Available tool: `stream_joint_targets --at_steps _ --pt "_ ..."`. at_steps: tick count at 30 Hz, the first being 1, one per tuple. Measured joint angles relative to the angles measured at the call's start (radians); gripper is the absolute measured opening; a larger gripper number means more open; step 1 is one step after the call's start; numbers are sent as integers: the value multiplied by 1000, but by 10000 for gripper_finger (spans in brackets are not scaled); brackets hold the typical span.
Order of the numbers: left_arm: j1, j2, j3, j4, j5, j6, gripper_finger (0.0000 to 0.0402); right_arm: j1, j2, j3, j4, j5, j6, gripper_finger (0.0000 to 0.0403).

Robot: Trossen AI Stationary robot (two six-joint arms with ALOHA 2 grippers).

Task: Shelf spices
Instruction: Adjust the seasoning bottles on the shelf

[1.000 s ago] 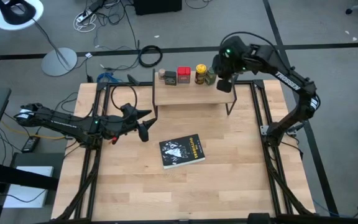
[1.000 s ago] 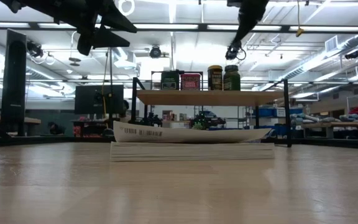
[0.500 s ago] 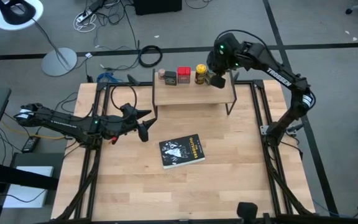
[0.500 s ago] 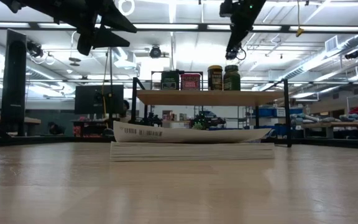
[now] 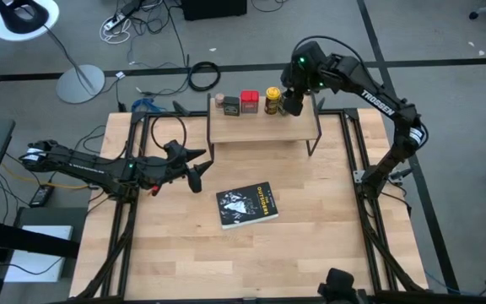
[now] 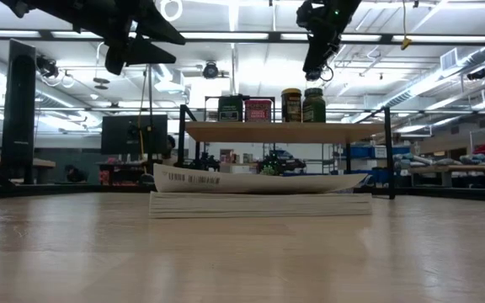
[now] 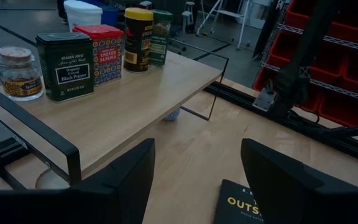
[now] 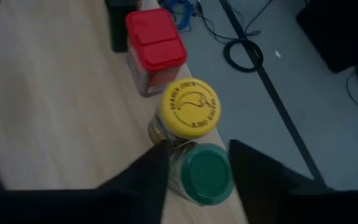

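The spices stand upright in a row on their bases along the far edge of the shelf (image 5: 264,131): pale little jar (image 7: 20,73), dark tin (image 7: 64,65), red tin (image 7: 102,52), yellow-topped jar (image 8: 190,107), green-topped jar (image 8: 207,174). My right gripper (image 8: 199,149) hangs open just above the green-topped jar (image 6: 314,104), one finger on each side of its lid; the low view shows a gap between them. My left gripper (image 5: 195,174) waits open, in the air left of the shelf.
A flat black book (image 5: 247,205) lies on the tabletop in front of the shelf, right of my left gripper. The shelf's thin black legs (image 5: 313,143) stand on the table. Bare wood stretches toward the near edge (image 5: 251,270).
My right gripper has moved toward the table's left and far edge, from beside the right end of the spice row to a place over the green-topped jar, and has rolled a little. The spices have stayed where they were.
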Motion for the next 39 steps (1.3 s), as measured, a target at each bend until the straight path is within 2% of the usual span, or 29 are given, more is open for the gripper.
stream_joint_targets --at_steps 6,8,11,15,21,25,39 --pt "0 0 0 0 2 1 242 -25 0 0 -7 0 73 290" --pt "0 0 0 0 2 1 242 -32 0 0 -8 0 88 319" --pt "0 0 0 0 2 1 242 -44 -1 0 -27 0 95 341" --pt "0 0 0 0 2 1 242 -64 -2 -27 -46 -15 97 340" --pt "0 0 0 0 2 1 242 -88 -2 -89 -11 -40 106 315" --pt "0 0 0 0 2 1 242 -103 -2 -93 16 -103 112 306" --pt "0 0 0 1 2 0 242 -140 -2 -93 20 -164 124 314"
